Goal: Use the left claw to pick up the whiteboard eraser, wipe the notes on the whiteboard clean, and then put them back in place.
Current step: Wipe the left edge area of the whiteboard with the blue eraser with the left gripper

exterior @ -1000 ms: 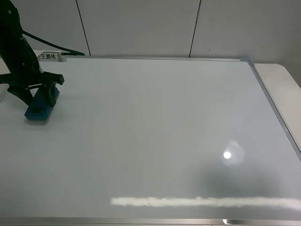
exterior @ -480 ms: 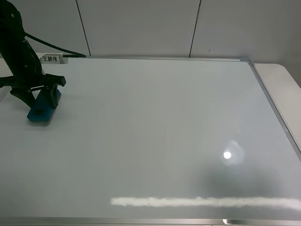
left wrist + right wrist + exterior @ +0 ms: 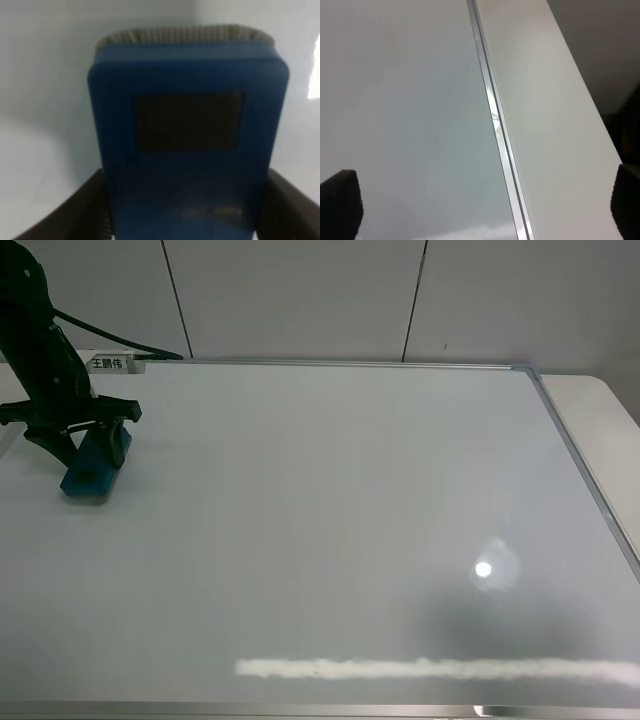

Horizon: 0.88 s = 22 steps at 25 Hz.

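The left gripper [image 3: 88,445] clamped the whiteboard eraser [image 3: 95,465] against the whiteboard [image 3: 350,530]; the right gripper [image 3: 480,210] stood apart.

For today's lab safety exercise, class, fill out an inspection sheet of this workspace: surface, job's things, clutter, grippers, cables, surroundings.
Surface: whiteboard glossy, light glare, silver frame; no marks seen.
Job's things: whiteboard eraser at the board's far left, lying on it; notes: nothing seen.
Clutter: nothing seen.
Grippers: left claw over the eraser, jaws on both its sides, contact unclear; right gripper open, straddling the board's frame edge.
Cables: black cable trailing from the left arm.
Surroundings: white label tag behind the board; white table; panelled wall.
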Tool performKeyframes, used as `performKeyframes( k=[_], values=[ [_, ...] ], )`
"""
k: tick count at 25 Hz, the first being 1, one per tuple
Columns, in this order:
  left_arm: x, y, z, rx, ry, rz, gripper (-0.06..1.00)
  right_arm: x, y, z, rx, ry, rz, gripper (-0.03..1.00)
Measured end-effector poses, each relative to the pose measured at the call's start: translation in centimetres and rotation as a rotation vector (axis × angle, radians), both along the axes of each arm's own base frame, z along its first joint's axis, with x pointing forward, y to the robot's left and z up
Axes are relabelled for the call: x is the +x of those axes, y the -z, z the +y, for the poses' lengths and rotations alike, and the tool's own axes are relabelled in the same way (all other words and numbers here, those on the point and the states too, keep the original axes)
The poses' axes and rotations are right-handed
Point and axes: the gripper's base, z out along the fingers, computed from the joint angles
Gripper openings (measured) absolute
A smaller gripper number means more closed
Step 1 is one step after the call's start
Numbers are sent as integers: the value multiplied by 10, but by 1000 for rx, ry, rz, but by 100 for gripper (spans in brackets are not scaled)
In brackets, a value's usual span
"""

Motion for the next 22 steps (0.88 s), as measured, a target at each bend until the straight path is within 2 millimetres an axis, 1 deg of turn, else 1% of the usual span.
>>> performKeyframes(
  k=[11, 14, 15, 16, 19, 20, 22],
  values=[
    [-2, 0, 0, 0, 0, 22, 56, 0, 0, 0, 0, 0, 0, 99],
    [-2, 0, 0, -1, 23, 22, 56, 0, 0, 0, 0, 0, 0, 99],
    [-2, 0, 0, -1, 33, 22, 59, 0, 0, 0, 0, 0, 0, 99],
    [-2, 0, 0, -1, 33, 22, 65, 0, 0, 0, 0, 0, 0, 99],
    [-2, 0, 0, -1, 33, 22, 88, 0, 0, 0, 0, 0, 0, 99],
    [-2, 0, 0, -1, 33, 22, 92, 0, 0, 0, 0, 0, 0, 99],
    [-2, 0, 0, -1, 33, 22, 97, 0, 0, 0, 0, 0, 0, 99]
  ],
)
